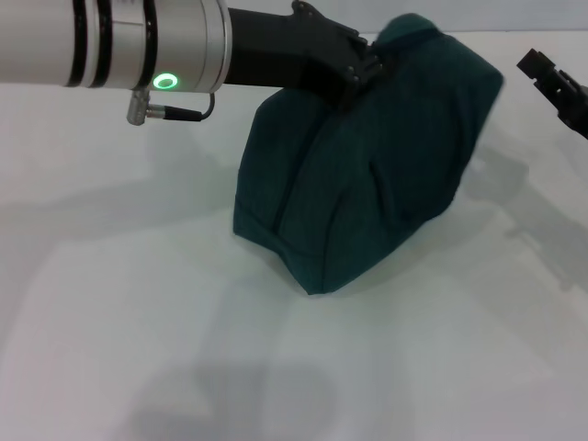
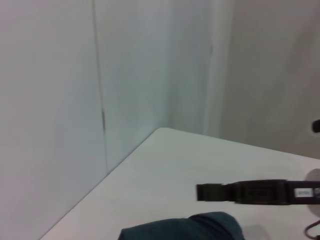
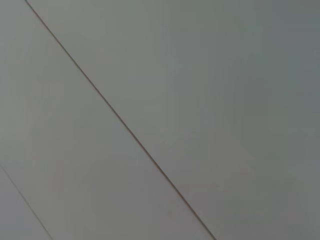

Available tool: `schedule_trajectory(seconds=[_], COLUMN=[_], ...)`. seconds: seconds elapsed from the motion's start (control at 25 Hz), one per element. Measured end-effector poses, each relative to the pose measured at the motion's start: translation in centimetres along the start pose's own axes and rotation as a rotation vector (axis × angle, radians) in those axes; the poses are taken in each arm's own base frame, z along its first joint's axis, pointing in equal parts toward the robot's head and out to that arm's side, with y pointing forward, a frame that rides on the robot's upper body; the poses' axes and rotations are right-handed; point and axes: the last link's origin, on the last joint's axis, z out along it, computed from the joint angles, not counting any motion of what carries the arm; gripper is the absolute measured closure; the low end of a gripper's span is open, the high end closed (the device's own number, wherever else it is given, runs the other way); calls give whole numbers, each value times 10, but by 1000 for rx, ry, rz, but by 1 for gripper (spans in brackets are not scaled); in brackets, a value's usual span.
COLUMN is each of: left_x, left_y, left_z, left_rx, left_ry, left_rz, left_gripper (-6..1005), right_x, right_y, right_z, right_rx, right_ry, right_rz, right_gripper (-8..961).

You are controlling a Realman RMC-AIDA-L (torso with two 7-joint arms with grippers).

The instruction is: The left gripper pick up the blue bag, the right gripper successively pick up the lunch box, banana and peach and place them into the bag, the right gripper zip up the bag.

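The blue bag [image 1: 367, 175] stands tilted on the white table [image 1: 138, 303], its top raised toward the far right. My left gripper [image 1: 363, 66] reaches in from the left and is shut on the bag's top edge. A bit of the bag also shows in the left wrist view [image 2: 185, 229]. My right gripper [image 1: 556, 84] hangs at the right edge, apart from the bag; it also shows in the left wrist view [image 2: 245, 192] as a black bar above the table. The lunch box, banana and peach are out of view. The bag's opening and zip are hidden.
The table's far corner [image 2: 162, 131] meets pale wall panels [image 2: 150, 65]. The right wrist view shows only a grey panel with a thin seam [image 3: 125, 125]. My left arm's silver tube [image 1: 110, 41] spans the upper left.
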Motion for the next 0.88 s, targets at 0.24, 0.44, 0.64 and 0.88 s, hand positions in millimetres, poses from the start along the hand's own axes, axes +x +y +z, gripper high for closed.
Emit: schedule_trajectory(seconds=[0.24, 0.44, 0.64, 0.88], left_x=[-7, -7, -5, -12], left_y=[-9, -11, -12, -10], left_z=[3, 4, -2, -27], left_rx=[30, 39, 30, 19], left_ry=[6, 58, 123, 264], left_rz=[-32, -62, -101, -84], left_gripper=[959, 934, 764, 617], right_x=[-2, -2, -2, -17], right_y=[-2, -3, -3, 1], right_z=[-8, -12, -15, -25], right_rx=[10, 16, 20, -35], right_ry=[-17, -21, -22, -52], right_rz=[-3, -4, -4, -70], right_gripper=[766, 544, 319, 120])
